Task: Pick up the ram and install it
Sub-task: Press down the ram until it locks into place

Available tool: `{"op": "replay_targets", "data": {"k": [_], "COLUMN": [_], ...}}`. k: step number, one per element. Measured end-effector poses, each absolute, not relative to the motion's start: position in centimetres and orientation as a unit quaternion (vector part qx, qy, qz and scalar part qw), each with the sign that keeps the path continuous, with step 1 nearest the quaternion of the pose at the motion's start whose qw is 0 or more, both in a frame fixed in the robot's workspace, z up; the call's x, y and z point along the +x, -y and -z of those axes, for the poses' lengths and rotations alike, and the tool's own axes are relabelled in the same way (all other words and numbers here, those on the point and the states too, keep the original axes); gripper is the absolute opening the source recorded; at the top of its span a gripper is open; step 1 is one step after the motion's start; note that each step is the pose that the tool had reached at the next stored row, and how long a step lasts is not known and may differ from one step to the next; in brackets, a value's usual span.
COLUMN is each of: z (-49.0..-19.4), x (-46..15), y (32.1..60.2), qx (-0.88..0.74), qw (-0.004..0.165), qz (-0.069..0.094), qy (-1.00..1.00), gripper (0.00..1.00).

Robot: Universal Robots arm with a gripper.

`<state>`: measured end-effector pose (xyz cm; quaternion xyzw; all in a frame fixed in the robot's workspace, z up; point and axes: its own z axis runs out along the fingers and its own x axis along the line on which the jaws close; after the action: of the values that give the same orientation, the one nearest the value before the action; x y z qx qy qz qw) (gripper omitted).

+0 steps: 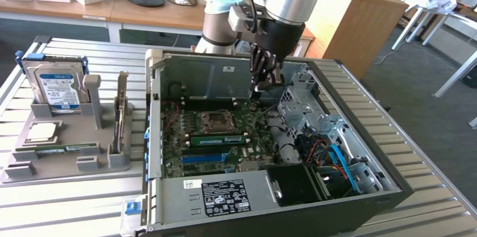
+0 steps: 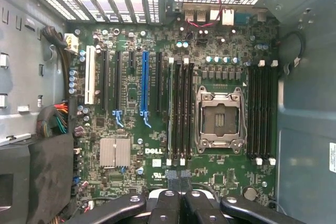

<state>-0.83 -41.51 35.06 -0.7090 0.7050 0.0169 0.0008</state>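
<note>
Over the open computer case [image 1: 209,72], the gripper [image 1: 261,86] hangs with its fingers pressed together, holding nothing. The ram [image 1: 216,138] stands in a motherboard slot beside the processor socket [image 1: 216,118]. Installation looks done, though I can't confirm it is fully seated.

Matt grey sheet-metal case [image 1: 209,75], green circuit-board ram [image 1: 216,140], ribbed bare-metal table [image 1: 436,192], matt grey plastic holder [image 1: 60,165].

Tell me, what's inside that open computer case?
A green motherboard with an empty processor socket, a blue slot and memory slots; cables beside it. A labelled metal box covers whatever lies beneath it.
</note>
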Motion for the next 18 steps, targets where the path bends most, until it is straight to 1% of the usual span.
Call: {"op": "replay_targets", "data": {"k": [11,18], "z": [-35.06,-34.95], "x": [-0.82,-0.82], "y": [40.64,40.64], "qx": [-0.709,-0.709], "qw": [0.001,0.001], "qz": [-0.017,-0.017], "qy": [-0.705,-0.705], "gripper": [0.10,0.10]}}
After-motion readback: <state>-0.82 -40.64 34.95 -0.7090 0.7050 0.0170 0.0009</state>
